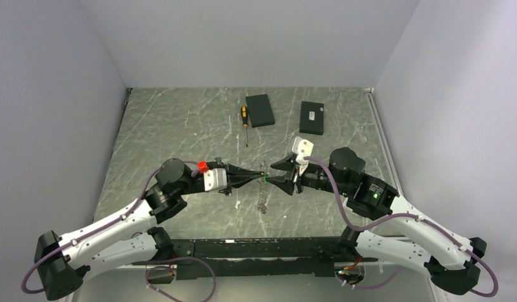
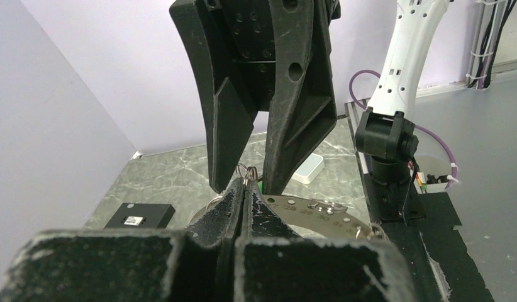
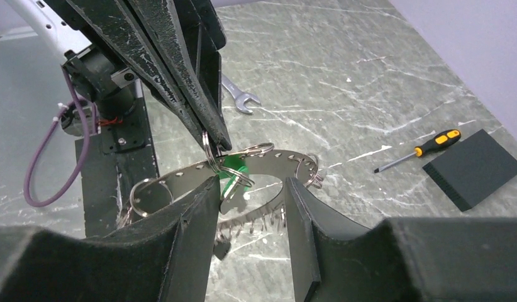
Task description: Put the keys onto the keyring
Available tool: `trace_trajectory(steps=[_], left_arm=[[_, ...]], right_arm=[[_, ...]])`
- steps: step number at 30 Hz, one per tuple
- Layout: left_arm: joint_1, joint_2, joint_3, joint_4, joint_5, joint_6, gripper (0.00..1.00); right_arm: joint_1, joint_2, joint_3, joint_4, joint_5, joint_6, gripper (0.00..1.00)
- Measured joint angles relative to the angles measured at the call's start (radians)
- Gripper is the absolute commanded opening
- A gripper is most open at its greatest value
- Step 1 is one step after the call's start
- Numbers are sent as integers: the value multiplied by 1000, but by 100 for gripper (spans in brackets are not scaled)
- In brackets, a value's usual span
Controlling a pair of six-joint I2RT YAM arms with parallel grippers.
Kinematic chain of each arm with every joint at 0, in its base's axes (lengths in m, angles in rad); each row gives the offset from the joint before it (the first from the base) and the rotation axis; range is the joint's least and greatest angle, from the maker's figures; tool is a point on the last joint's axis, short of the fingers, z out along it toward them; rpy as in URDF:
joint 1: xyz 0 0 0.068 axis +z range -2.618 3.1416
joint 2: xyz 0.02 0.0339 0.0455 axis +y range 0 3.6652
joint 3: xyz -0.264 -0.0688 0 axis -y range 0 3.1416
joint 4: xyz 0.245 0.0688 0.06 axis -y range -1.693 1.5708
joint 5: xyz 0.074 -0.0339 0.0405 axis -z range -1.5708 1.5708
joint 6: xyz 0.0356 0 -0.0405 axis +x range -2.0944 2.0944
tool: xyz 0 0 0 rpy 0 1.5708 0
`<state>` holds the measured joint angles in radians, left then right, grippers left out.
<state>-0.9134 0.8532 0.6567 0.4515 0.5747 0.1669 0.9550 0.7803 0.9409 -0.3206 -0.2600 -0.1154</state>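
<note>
Right gripper: nearest the lens, its fingers spread, standing either side of the keyring and closed on nothing.
Left gripper: fingers pressed together, pinching a small split ring at the very tips.
Keyring: a flat metal band with a row of holes, held off the table between the two grippers. Several more small rings are threaded through it, and a green tag sits just under the pinched one.
Small split rings: hanging below the band in a row; from above they read as a chain-like bunch dangling towards the table.
Step, as I judge it: working the pinched ring onto the band while the right gripper stands ready to steady it.
Doing it well: close the right fingers on the band's flat faces beside the hole in use, not on the tag or the loose rings. Hold the left pinch firm and turn the ring along its own coil rather than pulling. Go slowly, because the hanging bunch will swing and twist the band.
Risk: the ring slipping from the narrow tips, or the band pivoting away.
Figures: small numbers along the band's rim, seemingly 28 to 31, though too fine to be sure.
Box: carries a white sticker; its print cannot be read.
Screwdriver, spanner: no brand legible.
</note>
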Motion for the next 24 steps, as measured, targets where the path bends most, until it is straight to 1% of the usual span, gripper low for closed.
trace_trajectory(steps=[3, 7, 10, 24], left_arm=[[0, 0, 0, 0, 6, 0, 0], [0, 2, 0, 1, 8, 0, 0], [0, 2, 0, 7, 8, 0, 0], [0, 4, 0, 31, 16, -8, 0]], right_arm=[[0, 11, 1, 4, -2, -4, 38], [0, 20, 6, 6, -9, -11, 21], [-1, 21, 11, 6, -16, -15, 0], [-5, 50, 40, -14, -70, -11, 0]])
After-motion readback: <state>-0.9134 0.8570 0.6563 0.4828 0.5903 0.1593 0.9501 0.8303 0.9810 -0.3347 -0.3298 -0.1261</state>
